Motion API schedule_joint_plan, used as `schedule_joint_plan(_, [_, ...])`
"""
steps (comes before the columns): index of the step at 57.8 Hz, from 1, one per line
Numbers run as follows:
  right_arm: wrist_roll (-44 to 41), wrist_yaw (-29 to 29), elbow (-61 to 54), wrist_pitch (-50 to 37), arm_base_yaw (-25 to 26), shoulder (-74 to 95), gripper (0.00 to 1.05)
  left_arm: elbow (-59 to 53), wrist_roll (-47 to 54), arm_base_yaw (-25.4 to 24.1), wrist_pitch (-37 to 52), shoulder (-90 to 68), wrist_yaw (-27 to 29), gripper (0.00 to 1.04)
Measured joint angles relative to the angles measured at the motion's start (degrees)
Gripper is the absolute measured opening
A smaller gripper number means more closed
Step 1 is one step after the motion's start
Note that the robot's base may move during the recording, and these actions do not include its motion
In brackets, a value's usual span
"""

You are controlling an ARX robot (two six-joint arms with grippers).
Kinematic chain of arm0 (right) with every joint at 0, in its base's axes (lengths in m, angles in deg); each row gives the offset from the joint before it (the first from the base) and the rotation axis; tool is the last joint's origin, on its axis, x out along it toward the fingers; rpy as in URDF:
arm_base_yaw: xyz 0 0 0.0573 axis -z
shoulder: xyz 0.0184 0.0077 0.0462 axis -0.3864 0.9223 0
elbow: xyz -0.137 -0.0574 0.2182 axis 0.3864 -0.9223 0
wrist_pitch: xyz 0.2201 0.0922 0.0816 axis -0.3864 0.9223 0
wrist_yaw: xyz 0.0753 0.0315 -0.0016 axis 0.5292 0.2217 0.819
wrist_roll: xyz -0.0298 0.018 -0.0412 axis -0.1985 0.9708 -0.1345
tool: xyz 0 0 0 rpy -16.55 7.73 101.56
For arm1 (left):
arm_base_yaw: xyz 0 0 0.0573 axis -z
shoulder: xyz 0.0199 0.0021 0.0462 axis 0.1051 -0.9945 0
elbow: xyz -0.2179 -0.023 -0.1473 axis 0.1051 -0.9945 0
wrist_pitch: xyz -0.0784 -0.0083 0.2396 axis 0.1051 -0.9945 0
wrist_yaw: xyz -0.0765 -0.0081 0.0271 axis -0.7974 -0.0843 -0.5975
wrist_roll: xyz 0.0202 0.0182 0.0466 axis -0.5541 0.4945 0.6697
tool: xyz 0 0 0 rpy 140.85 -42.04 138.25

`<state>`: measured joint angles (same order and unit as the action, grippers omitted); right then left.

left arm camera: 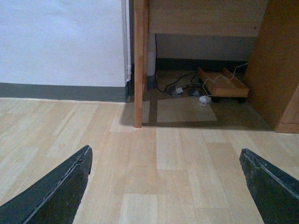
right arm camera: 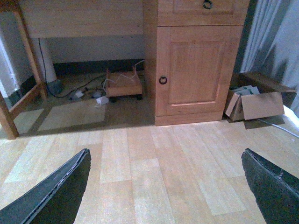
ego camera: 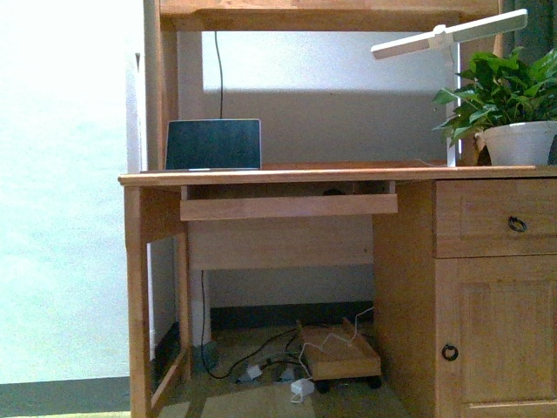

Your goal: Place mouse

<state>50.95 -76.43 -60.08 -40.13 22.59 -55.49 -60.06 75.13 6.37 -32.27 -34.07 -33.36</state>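
**Jaws wide apart on both sides**

We hold our left gripper (left arm camera: 164, 151) with its dark fingers (left arm camera: 60, 191) spread wide and nothing between them, over a pale wooden plank floor (left arm camera: 177, 186). A light wooden desk (left arm camera: 138, 60) stands ahead of it. Our right gripper (right arm camera: 165, 151) is equally spread and empty. It faces the desk's panelled cabinet door (right arm camera: 196, 70), with an open brown cardboard box (right arm camera: 257, 105) ahead, toward its outer side. The small dark grey mouse (ego camera: 332, 192) shows only as a tiny dark bump on the desk's pull-out wooden tray (ego camera: 287, 206), well ahead of both grippers.
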Motion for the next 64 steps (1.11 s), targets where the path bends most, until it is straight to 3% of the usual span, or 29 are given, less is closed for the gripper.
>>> schedule_joint_plan(64, [0.0,-0.02,0.0,0.0,0.0,0.0,0.97,0.0,0.0,0.0,0.0,-0.02,0.0,0.97])
